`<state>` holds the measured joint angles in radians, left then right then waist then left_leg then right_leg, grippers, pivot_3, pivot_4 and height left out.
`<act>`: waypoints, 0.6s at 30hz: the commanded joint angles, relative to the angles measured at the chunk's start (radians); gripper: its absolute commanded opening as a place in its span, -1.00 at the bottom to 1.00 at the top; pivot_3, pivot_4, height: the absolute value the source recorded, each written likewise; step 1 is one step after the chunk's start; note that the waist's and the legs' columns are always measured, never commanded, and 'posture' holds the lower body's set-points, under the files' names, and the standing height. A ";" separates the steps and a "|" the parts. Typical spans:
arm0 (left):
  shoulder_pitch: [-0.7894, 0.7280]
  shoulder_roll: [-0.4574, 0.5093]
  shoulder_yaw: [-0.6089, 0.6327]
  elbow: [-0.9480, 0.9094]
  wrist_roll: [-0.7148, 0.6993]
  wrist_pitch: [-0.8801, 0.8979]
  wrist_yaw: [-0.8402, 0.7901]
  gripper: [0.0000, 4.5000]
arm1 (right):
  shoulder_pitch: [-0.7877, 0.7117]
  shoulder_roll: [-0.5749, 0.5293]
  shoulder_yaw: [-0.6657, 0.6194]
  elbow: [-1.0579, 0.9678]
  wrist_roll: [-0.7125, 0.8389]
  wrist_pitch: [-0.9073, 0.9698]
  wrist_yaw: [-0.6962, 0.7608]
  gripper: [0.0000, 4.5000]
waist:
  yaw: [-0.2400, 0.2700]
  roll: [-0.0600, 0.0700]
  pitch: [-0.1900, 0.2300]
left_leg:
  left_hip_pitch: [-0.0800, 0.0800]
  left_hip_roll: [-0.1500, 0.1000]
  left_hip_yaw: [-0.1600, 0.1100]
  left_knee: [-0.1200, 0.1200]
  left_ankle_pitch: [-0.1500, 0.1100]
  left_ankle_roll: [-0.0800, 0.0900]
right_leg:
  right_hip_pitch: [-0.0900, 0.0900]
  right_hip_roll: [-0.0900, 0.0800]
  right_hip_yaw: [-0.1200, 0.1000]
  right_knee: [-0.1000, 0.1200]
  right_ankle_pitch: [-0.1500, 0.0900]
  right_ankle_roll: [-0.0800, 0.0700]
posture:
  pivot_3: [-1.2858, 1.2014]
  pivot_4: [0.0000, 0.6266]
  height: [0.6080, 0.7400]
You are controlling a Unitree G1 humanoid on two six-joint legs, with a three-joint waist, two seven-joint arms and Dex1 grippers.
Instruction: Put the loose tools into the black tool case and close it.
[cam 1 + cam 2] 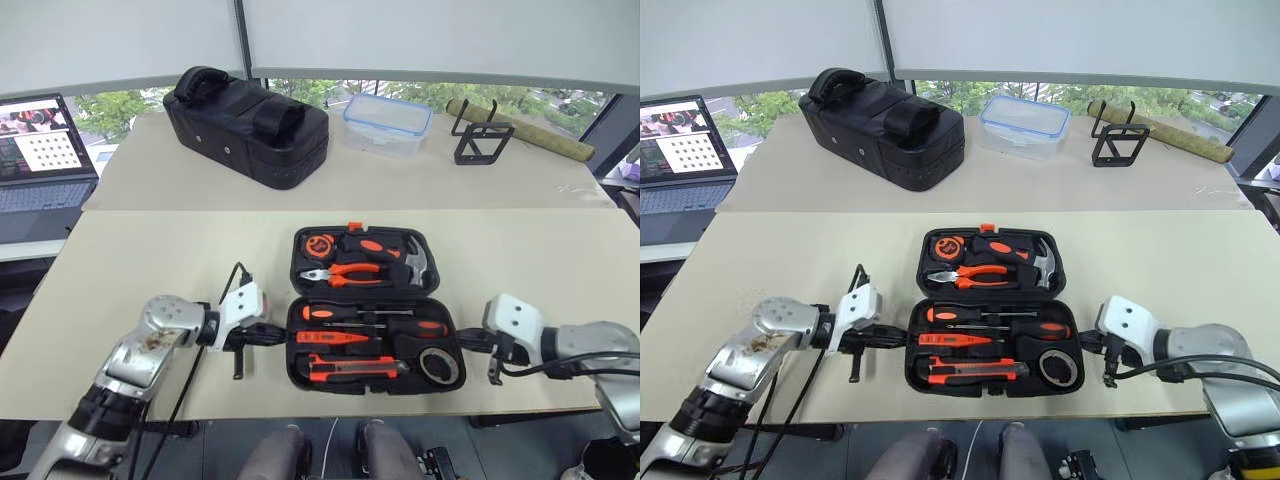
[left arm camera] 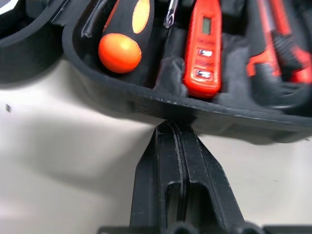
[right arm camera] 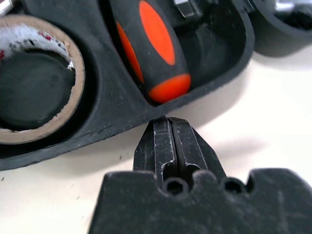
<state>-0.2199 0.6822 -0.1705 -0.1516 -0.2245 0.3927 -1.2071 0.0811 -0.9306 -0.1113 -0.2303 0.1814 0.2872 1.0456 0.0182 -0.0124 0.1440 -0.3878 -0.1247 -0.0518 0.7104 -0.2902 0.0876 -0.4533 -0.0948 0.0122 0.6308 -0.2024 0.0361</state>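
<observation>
The black tool case (image 1: 291, 371) lies open on the beige table, lid half toward the far side. In its near half lie the orange tester pen (image 1: 332, 338), two screwdrivers (image 1: 345, 314) (image 1: 415, 327), the utility knife (image 1: 355, 368) and the roll of black tape (image 1: 438, 363). My left gripper (image 1: 278, 333) is shut and empty, its tips at the case's left wall (image 2: 146, 109), close to the pen (image 2: 204, 48). My right gripper (image 1: 466, 342) is shut and empty too, its tips at the right wall (image 3: 122, 119) beside a screwdriver handle (image 3: 151, 48) and the tape (image 3: 29, 78).
Pliers, a hammer and a tape measure sit in the lid half (image 1: 362, 262). At the back stand a black fabric bag (image 1: 245, 125), a clear plastic box (image 1: 387, 123), a black wire stand (image 1: 480, 140) and a rolled mat (image 1: 525, 132). A laptop (image 1: 40, 150) is at far left.
</observation>
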 commanded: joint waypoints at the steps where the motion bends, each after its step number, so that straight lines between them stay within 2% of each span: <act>1: 0.051 0.042 0.057 0.050 0.000 0.015 0.044 -0.99 | 0.037 -0.005 -0.083 0.009 0.016 0.035 -0.039 -1.00 | 0.001 0.000 0.000 | 0.002 0.000 0.000 0.000 0.000 0.000 | 0.001 0.000 0.000 0.000 0.000 0.000 | 0.03 -0.52 0.72; 2: 0.051 0.050 0.089 0.064 -0.020 0.058 0.061 -0.99 | 0.041 -0.006 -0.111 0.006 0.035 0.063 -0.045 -1.00 | 0.001 0.000 0.000 | 0.004 0.000 0.000 0.000 0.000 0.000 | 0.002 0.000 0.000 -0.001 0.000 0.000 | 0.03 -0.52 0.72; 3: 0.044 0.057 0.119 0.075 -0.042 0.100 0.077 -1.00 | 0.039 -0.005 -0.137 0.002 0.061 0.096 -0.048 -0.80 | 0.001 0.000 0.000 | 0.006 0.001 0.000 -0.001 -0.001 -0.001 | 0.005 0.000 0.001 -0.001 0.000 0.000 | 0.03 -0.52 0.72; 5: 0.007 0.066 0.183 0.082 -0.105 0.207 0.105 -0.77 | -0.001 0.008 -0.195 -0.011 0.138 0.207 -0.070 -0.68 | -0.001 0.001 0.000 | 0.008 0.001 0.000 -0.002 -0.006 -0.007 | 0.010 0.000 0.001 -0.001 0.000 0.000 | 0.03 -0.52 0.72; 6: -0.034 0.062 0.213 0.093 -0.142 0.278 0.128 -0.68 | -0.047 0.021 -0.220 -0.012 0.186 0.281 -0.097 -0.51 | -0.004 0.001 0.001 | 0.009 0.001 0.000 -0.002 -0.006 -0.007 | 0.011 0.000 0.001 -0.001 0.000 0.000 | 0.03 -0.52 0.72; 11: -0.230 0.015 0.256 0.147 -0.239 0.536 0.218 0.13 | -0.275 0.074 -0.232 -0.002 0.323 0.541 -0.208 0.23 | -0.005 0.001 0.002 | 0.014 0.001 0.000 -0.002 -0.005 -0.008 | 0.014 0.002 -0.002 0.000 0.001 -0.002 | 0.03 -0.52 0.72; 16: -0.418 -0.086 0.246 0.270 -0.257 0.687 0.335 0.90 | -0.494 0.151 -0.148 0.082 0.327 0.679 -0.326 0.98 | -0.003 0.001 0.002 | 0.012 0.001 0.000 -0.001 -0.001 0.000 | 0.012 0.001 -0.002 0.000 0.001 -0.001 | 0.03 -0.52 0.72; 18: -0.482 -0.129 0.242 0.337 -0.248 0.712 0.382 0.97 | -0.558 0.178 -0.116 0.135 0.313 0.703 -0.353 1.00 | -0.004 0.001 0.002 | 0.008 0.000 0.000 -0.001 -0.001 0.000 | 0.008 0.001 -0.002 0.000 0.001 -0.001 | 0.03 -0.52 0.72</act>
<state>-0.6421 0.5771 0.0615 0.1364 -0.4735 1.0733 -0.8761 -0.4248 -0.7620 -0.2391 -0.1342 0.4956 0.9593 0.7290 0.0141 -0.0117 0.1457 -0.3809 -0.1248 -0.0522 0.7098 -0.2915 0.0875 -0.4461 -0.0941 0.0102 0.6314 -0.2012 0.0349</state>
